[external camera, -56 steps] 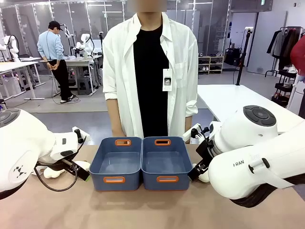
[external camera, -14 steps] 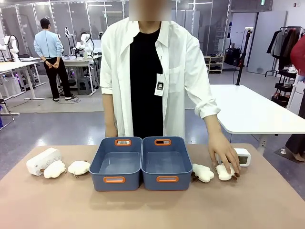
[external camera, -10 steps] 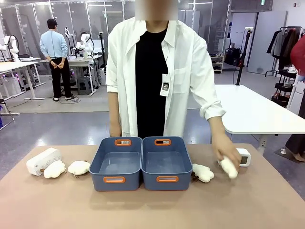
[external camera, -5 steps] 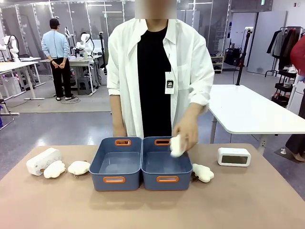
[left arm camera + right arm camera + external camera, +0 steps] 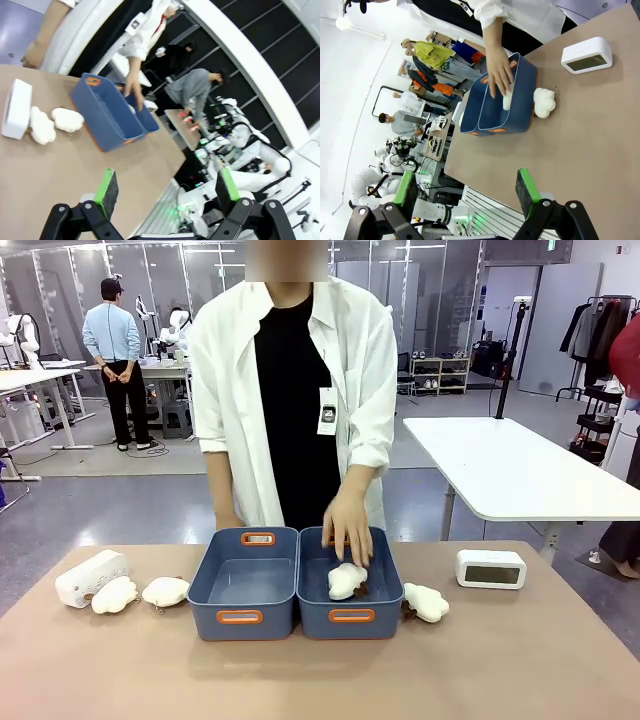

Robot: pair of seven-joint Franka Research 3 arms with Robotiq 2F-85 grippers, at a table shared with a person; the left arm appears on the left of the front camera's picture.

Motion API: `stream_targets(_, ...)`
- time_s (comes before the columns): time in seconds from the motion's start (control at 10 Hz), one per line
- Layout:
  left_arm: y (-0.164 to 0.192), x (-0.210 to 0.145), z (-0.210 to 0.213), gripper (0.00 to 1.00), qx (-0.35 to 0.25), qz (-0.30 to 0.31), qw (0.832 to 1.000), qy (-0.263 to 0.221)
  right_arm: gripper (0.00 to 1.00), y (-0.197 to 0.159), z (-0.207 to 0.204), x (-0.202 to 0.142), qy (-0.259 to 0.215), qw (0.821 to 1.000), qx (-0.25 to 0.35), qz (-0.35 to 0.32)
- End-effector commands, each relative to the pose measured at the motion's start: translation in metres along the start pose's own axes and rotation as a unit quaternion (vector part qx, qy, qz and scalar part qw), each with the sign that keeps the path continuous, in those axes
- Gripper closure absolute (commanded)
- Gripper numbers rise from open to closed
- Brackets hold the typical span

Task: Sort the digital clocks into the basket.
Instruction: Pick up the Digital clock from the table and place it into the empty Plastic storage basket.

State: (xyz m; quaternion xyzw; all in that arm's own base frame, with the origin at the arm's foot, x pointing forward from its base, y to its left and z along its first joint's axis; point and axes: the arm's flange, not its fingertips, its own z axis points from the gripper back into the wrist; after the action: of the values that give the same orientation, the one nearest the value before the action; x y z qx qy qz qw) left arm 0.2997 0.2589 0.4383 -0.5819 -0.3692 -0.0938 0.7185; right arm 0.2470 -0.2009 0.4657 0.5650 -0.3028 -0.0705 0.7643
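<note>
Lying untouched at both ends

On the table (image 5: 300,680), two adjoining blue-grey baskets (image 5: 270,620) sit mid-table. A person's hand (image 5: 347,525) rests on a white plush toy (image 5: 346,580) inside the robot's-right one. The left clock (image 5: 90,577) lies near the table's left end and the right clock (image 5: 490,568) stands right of the baskets, both outside them. The left gripper (image 5: 165,185) and right gripper (image 5: 465,192) hang with green-padded fingers spread wide and empty, each well apart from its clock.

Bright, even overhead light, only soft shadows on the table (image 5: 320,680). Front view sharp. Wrist views fisheye-bent, lines bowing around 12 o'clock.
</note>
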Motion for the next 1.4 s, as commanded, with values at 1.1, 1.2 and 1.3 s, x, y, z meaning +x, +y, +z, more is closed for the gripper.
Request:
stream_targets(1.1,0.042,0.132,-0.259,0.00,0.485,-0.159,0.778,0.368,0.00,0.001,0.000,0.002,-0.002,1.000,0.004,0.006)
stream_targets(1.2,0.066,0.137,-0.276,0.00,0.485,-0.181,0.771,0.371,0.00,0.001,0.000,0.002,-0.002,1.000,0.004,0.006)
stream_targets(1.3,0.080,0.132,-0.286,0.00,0.450,-0.144,0.791,0.388,0.00,0.001,0.000,0.002,-0.002,1.000,0.004,0.006)
